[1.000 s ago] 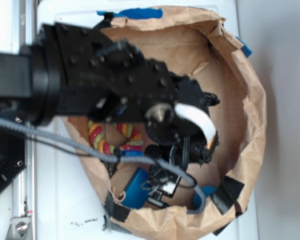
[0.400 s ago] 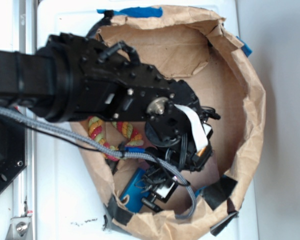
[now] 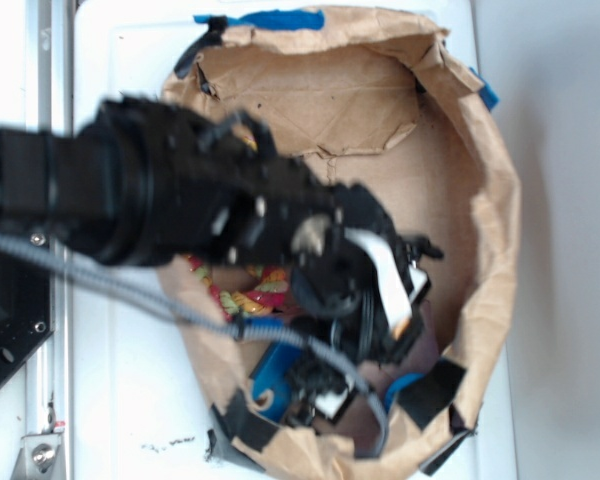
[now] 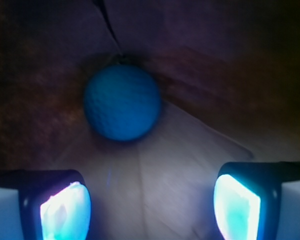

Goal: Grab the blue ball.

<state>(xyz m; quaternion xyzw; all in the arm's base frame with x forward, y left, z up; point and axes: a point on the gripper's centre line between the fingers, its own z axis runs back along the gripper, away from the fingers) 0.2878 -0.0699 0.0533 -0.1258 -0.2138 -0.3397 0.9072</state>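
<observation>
In the wrist view the blue ball [image 4: 122, 102] is round and bright blue. It lies on the brown paper floor, ahead of my gripper [image 4: 150, 210] and a little left of its centre line. The jaws stand wide apart with nothing between them; the two glowing fingertips [image 4: 65, 212] are short of the ball and do not touch it. In the exterior view the gripper [image 3: 325, 392] reaches down into the near end of the paper bag [image 3: 500, 230]. A rounded blue patch [image 3: 405, 386] beside it, mostly hidden by the arm and cable, looks like the ball.
A flat blue block [image 3: 270, 378] lies left of the gripper inside the bag. A red and yellow rope toy [image 3: 252, 290] lies under the arm. Black tape [image 3: 435, 392] patches the bag's near rim. Blue tape [image 3: 270, 19] is at the far rim. The bag walls stand close around.
The arm has swung lower across the bag and the gripper has shifted slightly toward the near rim. The bag's right wall has shifted only a little. The jaws stay open.
</observation>
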